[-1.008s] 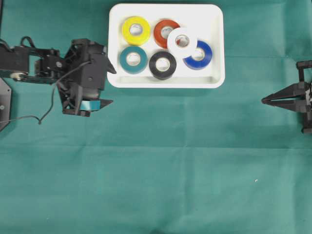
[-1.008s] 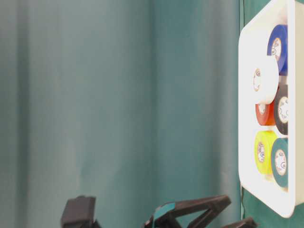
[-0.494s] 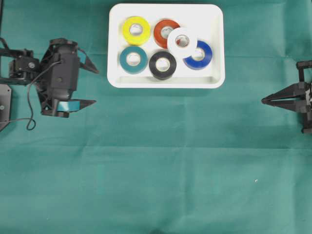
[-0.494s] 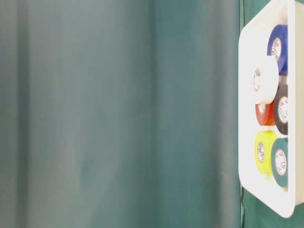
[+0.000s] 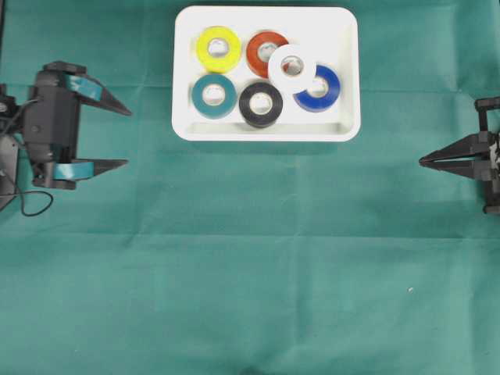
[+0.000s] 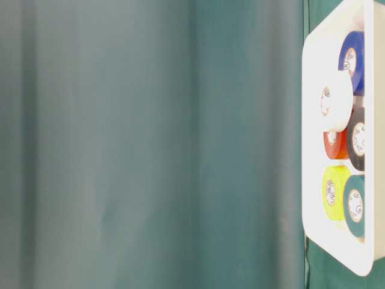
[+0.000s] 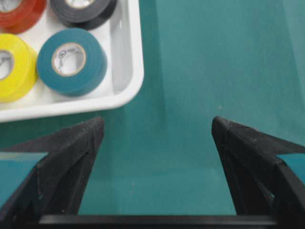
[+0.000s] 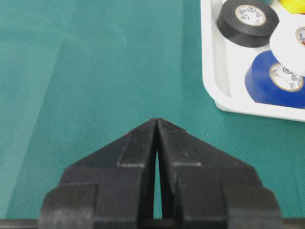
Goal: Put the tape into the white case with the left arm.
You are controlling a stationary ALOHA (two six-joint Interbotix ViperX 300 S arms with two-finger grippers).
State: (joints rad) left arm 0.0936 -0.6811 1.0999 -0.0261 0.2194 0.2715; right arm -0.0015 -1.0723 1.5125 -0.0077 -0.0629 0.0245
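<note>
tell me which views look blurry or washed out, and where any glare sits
Overhead view: sharp and evenly lit, with only faint shadows beside the white case. Table-level view: the picture lies sideways, the green cloth is a soft blur, and the case rim is overexposed. Left wrist view: the left pincer fingers look soft up close. Right wrist view: the white tape roll blows out.

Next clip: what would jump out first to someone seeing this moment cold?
The white case at the top of the green cloth, holding six bright tape rolls, the white roll propped on the red and blue ones. Next, the left gripper spread wide and empty at the left edge, and the right gripper pinched shut at the right edge.
</note>
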